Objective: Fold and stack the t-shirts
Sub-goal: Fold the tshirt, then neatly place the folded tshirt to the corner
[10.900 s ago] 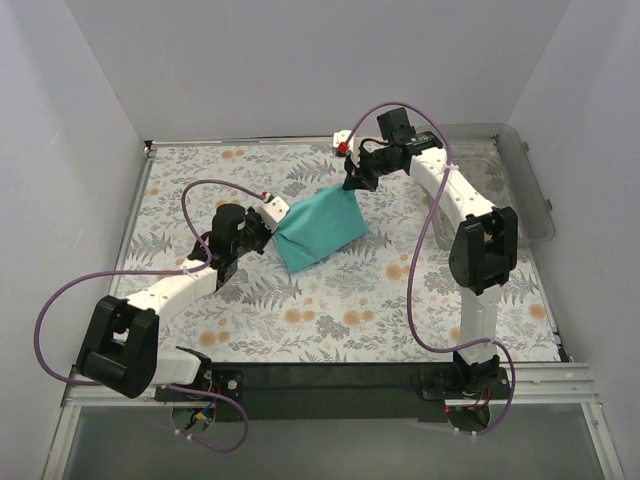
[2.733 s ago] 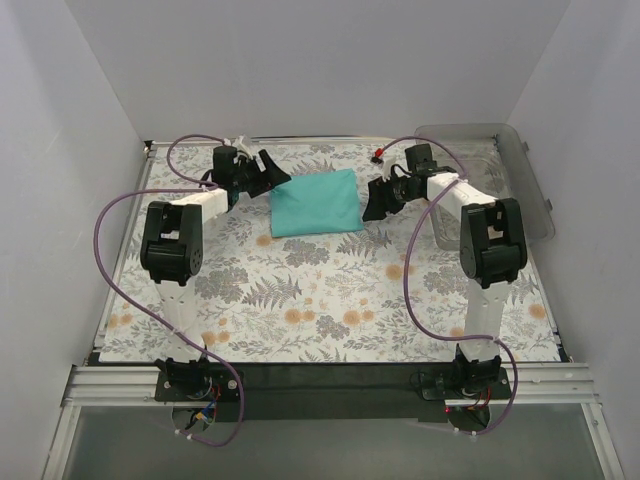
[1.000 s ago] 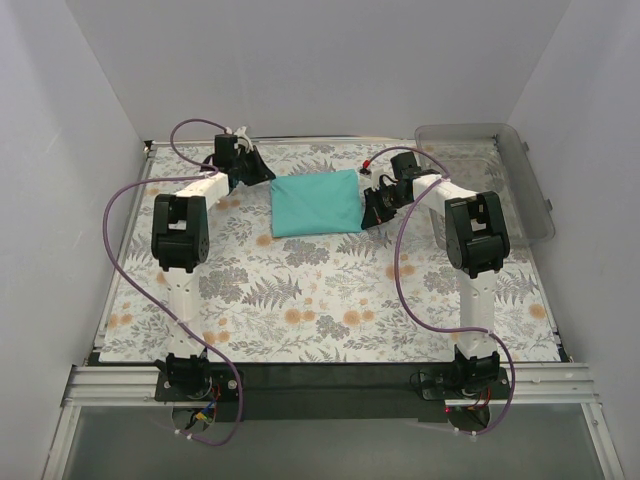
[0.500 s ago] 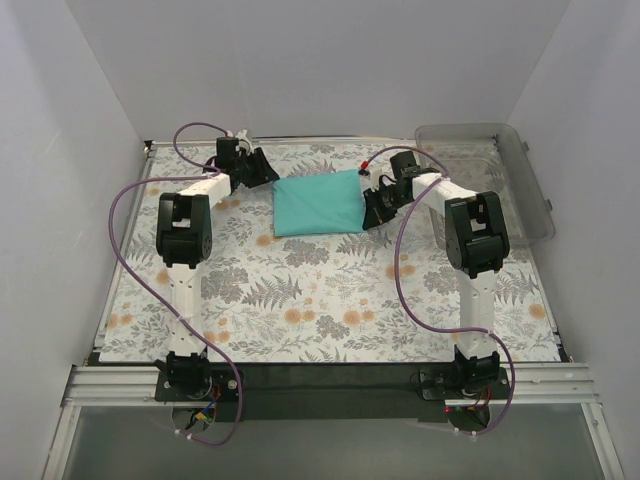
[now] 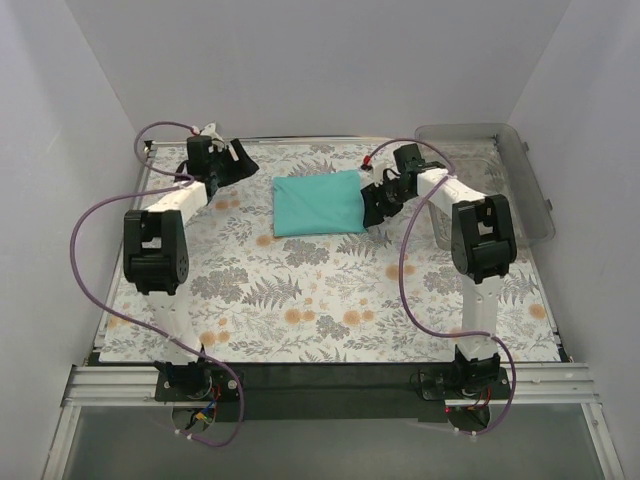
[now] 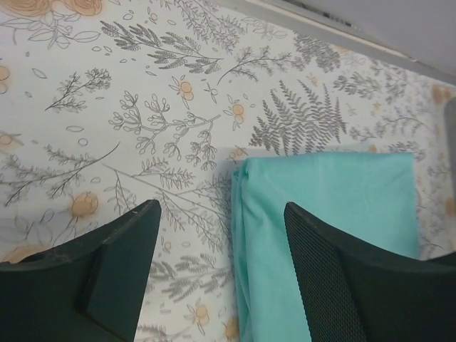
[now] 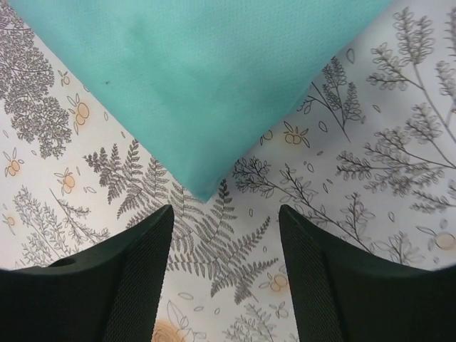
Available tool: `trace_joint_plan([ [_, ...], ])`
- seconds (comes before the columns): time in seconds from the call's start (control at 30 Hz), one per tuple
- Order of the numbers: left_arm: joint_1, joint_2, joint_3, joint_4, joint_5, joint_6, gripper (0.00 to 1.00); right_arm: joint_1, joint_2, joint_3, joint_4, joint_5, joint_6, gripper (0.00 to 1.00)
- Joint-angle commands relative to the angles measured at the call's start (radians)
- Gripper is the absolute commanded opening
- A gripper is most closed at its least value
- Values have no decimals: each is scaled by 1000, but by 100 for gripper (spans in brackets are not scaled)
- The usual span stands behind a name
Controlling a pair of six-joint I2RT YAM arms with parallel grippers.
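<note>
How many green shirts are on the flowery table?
1. The folded t-shirt lies flat at the far middle of the table. I cannot see whether the clear bin at the far right hides more.

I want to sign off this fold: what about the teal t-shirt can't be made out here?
Neck label and sleeves of the t-shirt: folded out of sight, every view.
Left wrist view: its lower part runs off the bottom edge and behind a finger of the left tool.
Right wrist view: only one corner shows above the right tool; the top edge cuts the rest.
Top view: layers too small to count.
</note>
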Motion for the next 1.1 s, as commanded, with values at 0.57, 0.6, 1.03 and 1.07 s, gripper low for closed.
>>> trace_joint_plan([
  [0.57,-75,-219,-406,39,289,-203,67,-64,-600,-408,6,-183,-222,64],
  [0.6,-84,-210,-387,30,266,-202,67,-76,-632,-428,21,-201,-225,64],
  [1.03,-147,-68,-269,-126,127,-176,66,-212,-689,-535,65,-378,-218,64],
  [1.07,-150,-47,-261,-130,140,-176,65,-215,-690,-535,65,-378,-218,64],
])
